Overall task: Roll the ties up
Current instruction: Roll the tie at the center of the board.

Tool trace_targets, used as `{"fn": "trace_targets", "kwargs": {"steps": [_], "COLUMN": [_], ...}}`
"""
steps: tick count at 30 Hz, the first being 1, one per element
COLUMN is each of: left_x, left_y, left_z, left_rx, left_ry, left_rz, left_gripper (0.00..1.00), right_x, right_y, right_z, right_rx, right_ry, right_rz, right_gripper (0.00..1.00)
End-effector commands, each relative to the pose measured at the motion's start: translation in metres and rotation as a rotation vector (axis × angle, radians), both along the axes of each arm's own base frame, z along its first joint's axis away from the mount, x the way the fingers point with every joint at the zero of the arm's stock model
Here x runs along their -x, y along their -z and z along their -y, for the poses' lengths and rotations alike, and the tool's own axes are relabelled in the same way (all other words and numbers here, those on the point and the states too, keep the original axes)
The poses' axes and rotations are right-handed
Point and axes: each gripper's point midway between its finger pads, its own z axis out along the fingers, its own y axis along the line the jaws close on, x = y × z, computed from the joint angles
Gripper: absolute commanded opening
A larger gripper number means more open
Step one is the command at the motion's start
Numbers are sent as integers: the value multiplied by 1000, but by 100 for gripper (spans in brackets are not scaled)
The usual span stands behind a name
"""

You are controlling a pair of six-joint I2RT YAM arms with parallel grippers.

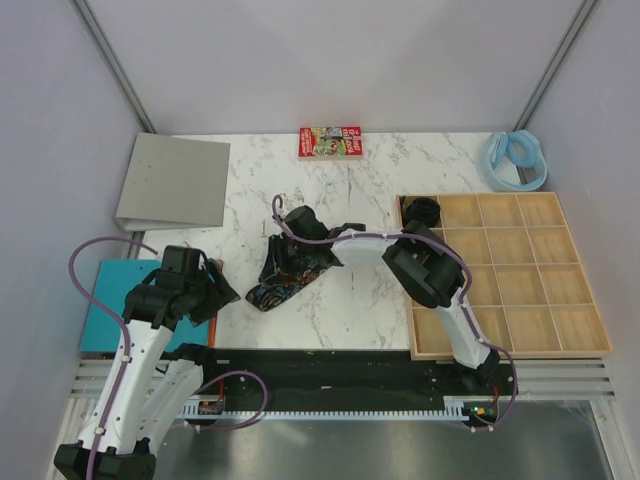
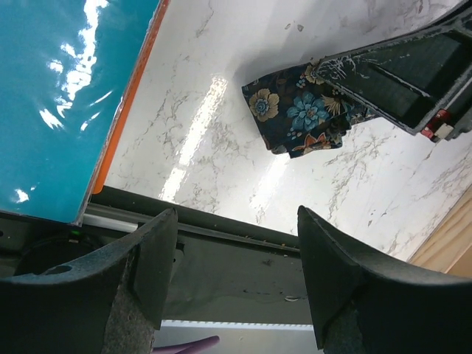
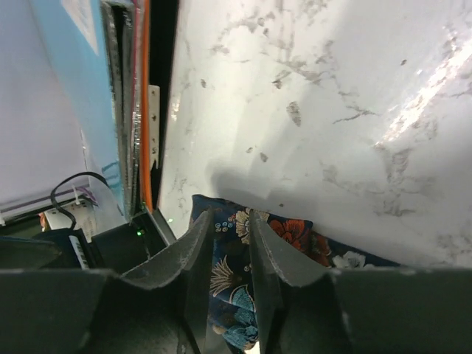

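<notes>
A dark floral tie [image 1: 283, 283] lies bunched on the marble table, left of centre. My right gripper [image 1: 297, 240] reaches across from the right and is partly open at its fabric; in the right wrist view the fingers [image 3: 193, 247] stand a little apart over the tie [image 3: 295, 236]. My left gripper [image 1: 216, 287] hangs open and empty just left of the tie. In the left wrist view the open left gripper [image 2: 236, 273] is over the table's front rail, with the tie's end [image 2: 302, 110] ahead of it. A dark coil [image 1: 422, 212] sits in the tray's far-left compartment.
A wooden compartment tray [image 1: 505, 275] fills the right side. A grey binder [image 1: 175, 180] lies at the far left, with a teal board [image 1: 105, 300] nearer. A red printed box [image 1: 329, 141] and a pale blue ring [image 1: 515, 158] lie along the back.
</notes>
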Motion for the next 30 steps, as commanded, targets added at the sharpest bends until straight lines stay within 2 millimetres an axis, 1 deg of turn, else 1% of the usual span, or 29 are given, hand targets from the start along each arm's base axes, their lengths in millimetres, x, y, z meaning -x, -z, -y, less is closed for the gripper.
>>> {"fn": "trace_targets", "kwargs": {"steps": [1, 2, 3, 4, 5, 6, 7, 8, 9, 10, 11, 12, 13, 14, 15, 16, 17, 18, 20, 21, 23, 24, 25, 26, 27, 28, 30], "left_x": [-11, -16, -20, -24, -32, -42, -51, -60, -73, -79, -90, -97, -106, -115, -119, -129, -133, -137, -145, -145, -145, -144, -141, -141, -139, -135, -132], "left_y": [-7, -7, -8, -3, -9, -11, -2, -6, -3, 2, 14, 20, 24, 25, 36, 35, 42, 44, 46, 55, 62, 65, 73, 76, 78, 84, 88], "left_z": [7, 8, 9, 10, 11, 12, 13, 17, 18, 16, 15, 14, 13, 12, 13, 12, 9, 5, -4, -6, -5, -3, -3, -4, -4, -3, 3], "left_rx": [46, 50, 50, 45, 42, 39, 24, 30, 21, 2, -26, -40, -51, -63, -70, -81, -100, -126, -176, -187, -179, -176, -175, -177, -175, -171, -138], "left_ry": [-17, -20, -20, -18, -4, 0, 16, 35, 46, 63, 72, 79, 80, 98, 110, 125, 124, 119, 115, 117, 133, 137, 143, 144, 145, 151, 163], "left_rz": [38, 45, 48, 12, 23, 39, -3, 0, -1, -19, -76, -85, -87, -89, -126, -122, -147, -153, -158, -191, -214, -222, -243, -243, -253, -273, -277], "left_gripper": [72, 71, 71, 70, 70, 70, 68, 63, 59, 58, 57, 56, 56, 54, 54, 54, 54, 55, 55, 55, 55, 55, 55, 55, 55, 54, 54], "right_x": [-2, -5, -6, -5, -12, -8, -5, -2, 7, 11, 16, 29, 33, 39, 50, 53, 62, 64, 67, 68, 68, 68, 67, 66, 66, 64, 61], "right_y": [-74, -78, -88, -81, -76, -75, -71, -66, -59, -57, -53, -46, -47, -44, -37, -37, -32, -28, -28, -23, -24, -18, -21, -21, -16, -17, -16], "right_z": [-7, -4, 4, 15, 25, 36, 43, 49, 59, 61, 64, 70, 67, 67, 68, 64, 63, 61, 52, 50, 42, 40, 36, 34, 35, 31, 29], "right_rx": [-109, -96, -83, -22, 28, 56, 77, 91, 112, 109, 113, 122, 99, 93, 100, 84, 84, 81, 43, 39, 10, 11, -15, -24, -22, -39, -58], "right_ry": [-2, 21, 42, 53, 106, 121, 131, 139, 139, 136, 133, 118, 110, 100, 80, 72, 55, 58, 50, 53, 53, 56, 66, 69, 75, 86, 102], "right_rz": [101, 126, 153, 157, 184, 185, 183, 176, 163, 160, 154, 137, 143, 136, 116, 120, 112, 98, 95, 79, 74, 64, 59, 57, 49, 47, 53], "right_gripper": [38, 40, 41, 41, 41, 41, 40, 39, 38, 35, 33, 30, 26, 25, 23, 22, 21, 21, 19, 19, 18, 17, 17, 17, 17, 16, 15]}}
